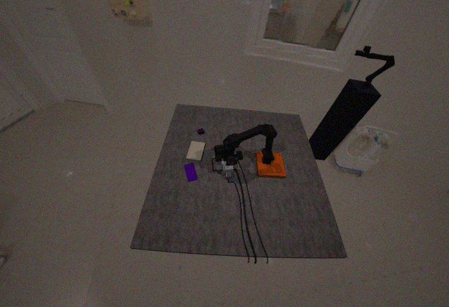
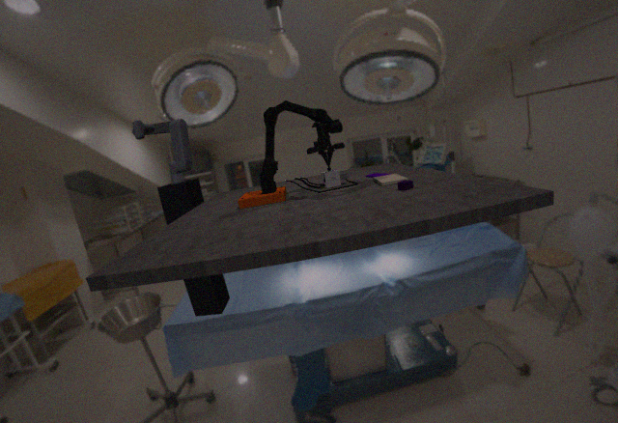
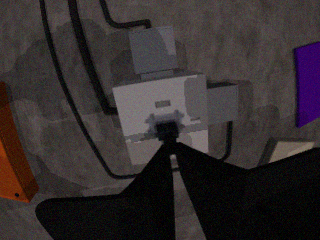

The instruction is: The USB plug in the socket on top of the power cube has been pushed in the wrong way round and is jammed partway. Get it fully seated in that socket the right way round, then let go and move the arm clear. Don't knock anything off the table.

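"Pincer (image 1: 231,158) (image 2: 328,165) (image 3: 171,150) first: what has it got?"

"I have its tips drawn nearly together, pinching something small and dark. I take that to be the USB plug (image 3: 167,131), though its outline is lost against my fingers."

"And where is the plug, exactly?"

"At the tips, over the top face of the power cube (image 1: 227,168) (image 2: 332,179) (image 3: 140,107). Whether its end is inside the socket or just above it, I cannot tell; the exterior feed is too coarse, and the wrist feed looks down on it."

"So how far along are we?"

"The grip is done, as far as I can judge. I can't confirm which way round the plug faces, and nothing shows it fully seated. Still ahead: get the orientation right, line it up, press it home, let go and clear off. The cube stands upright on the table (image 1: 203,216) (image 2: 349,213), with a grey block (image 3: 154,50) and another grey block (image 3: 223,104) at its sides."

"How is the arm standing?"

"My arm (image 1: 250,135) (image 2: 299,107) rises from the orange base (image 1: 277,171) (image 2: 249,202) (image 3: 15,170), bends at the elbow and reaches out over the cube, wrist folded so the fingers point down. I'd turn gently there: a sideways shove could drag the cube."
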Controlling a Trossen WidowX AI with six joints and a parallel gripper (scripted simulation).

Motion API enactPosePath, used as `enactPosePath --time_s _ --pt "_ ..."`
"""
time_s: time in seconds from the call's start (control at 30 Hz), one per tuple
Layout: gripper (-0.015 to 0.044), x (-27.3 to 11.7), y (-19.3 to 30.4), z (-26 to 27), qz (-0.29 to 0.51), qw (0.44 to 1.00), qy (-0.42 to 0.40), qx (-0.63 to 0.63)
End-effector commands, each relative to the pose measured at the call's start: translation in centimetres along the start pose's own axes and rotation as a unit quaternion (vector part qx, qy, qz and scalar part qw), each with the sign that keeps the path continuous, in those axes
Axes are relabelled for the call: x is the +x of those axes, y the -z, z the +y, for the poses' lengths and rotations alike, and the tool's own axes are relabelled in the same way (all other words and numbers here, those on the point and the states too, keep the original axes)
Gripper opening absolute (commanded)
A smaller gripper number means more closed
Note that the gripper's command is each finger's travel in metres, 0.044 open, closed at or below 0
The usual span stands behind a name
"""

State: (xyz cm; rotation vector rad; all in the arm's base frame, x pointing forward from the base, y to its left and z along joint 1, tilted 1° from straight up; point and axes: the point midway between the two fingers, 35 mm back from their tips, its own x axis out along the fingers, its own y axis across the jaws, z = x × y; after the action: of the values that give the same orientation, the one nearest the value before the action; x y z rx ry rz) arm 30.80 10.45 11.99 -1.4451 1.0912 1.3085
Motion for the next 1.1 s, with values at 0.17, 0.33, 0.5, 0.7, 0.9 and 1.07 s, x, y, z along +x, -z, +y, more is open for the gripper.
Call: enactPosePath --time_s 0.17,0.33,0.5,0.7,0.9,1.07 --pt "0.0 0.15 0.01 -0.02 0.001 1.0 0.0 0.002" --pt "0.0 0.21 0.01 -0.02 0.001 1.0 0.0 0.002" --pt "0.0 0.27 0.0 -0.02 0.001 1.0 0.0 0.002" --pt "0.0 0.35 0.0 -0.02 0.001 1.0 0.0 0.002" --pt "0.0 0.42 -0.01 -0.02 0.001 1.0 0.0 0.002" --pt "0.0 0.48 -0.01 -0.02 0.001 1.0 0.0 0.002"
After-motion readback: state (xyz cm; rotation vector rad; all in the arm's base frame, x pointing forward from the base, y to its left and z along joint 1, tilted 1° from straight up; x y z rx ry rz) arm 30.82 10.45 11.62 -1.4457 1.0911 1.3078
